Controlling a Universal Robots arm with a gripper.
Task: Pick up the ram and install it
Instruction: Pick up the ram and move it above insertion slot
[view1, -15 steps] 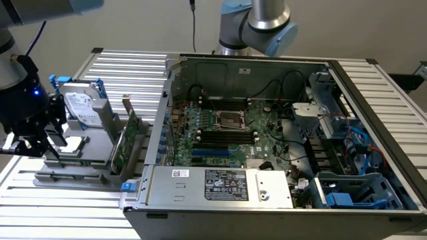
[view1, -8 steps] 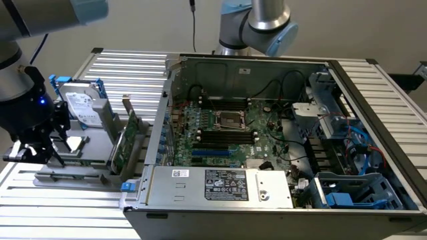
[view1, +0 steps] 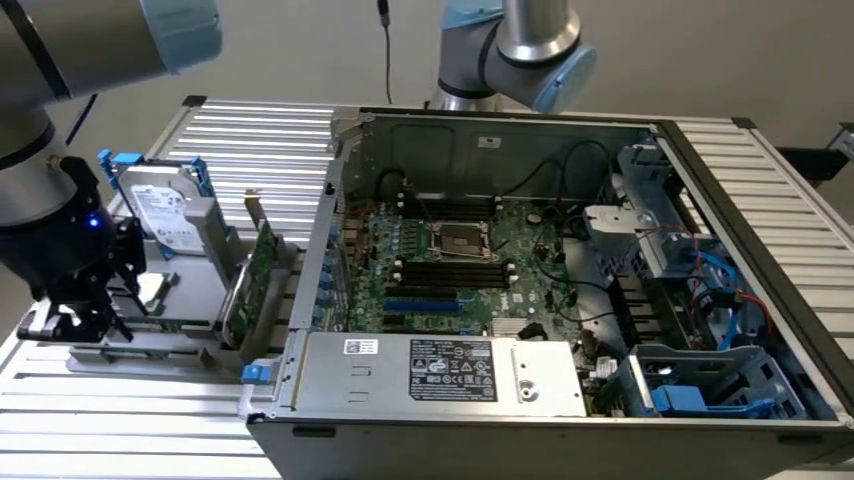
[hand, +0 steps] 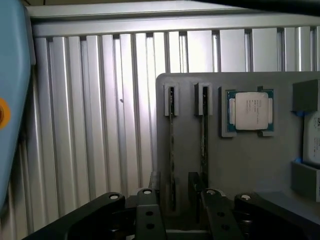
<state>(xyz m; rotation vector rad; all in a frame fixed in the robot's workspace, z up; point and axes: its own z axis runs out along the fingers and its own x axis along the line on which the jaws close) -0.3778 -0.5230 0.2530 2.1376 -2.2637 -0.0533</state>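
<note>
**rigwatcher:** where's the claw (view1: 74, 312) at? The exterior view gives me it hanging low over the grey tray (view1: 174, 345). There's a hard drive (view1: 167, 215) upright just beyond it and an expansion card (view1: 254, 280) on edge beside that. The open PC case (view1: 494, 140) sits just past the card.

**boardfan:** wrist view gets you in closer. The ram (hand: 171, 145) stands on edge in a tray slot and runs right in between the fingers (hand: 216, 216). Claw's parted, narrowish, with a gap either side of the stick, and I can't tell if there's any contact. A second stick (hand: 204, 130) sits just outside one finger, with a CPU (hand: 248, 111) further out on that same side.
</note>
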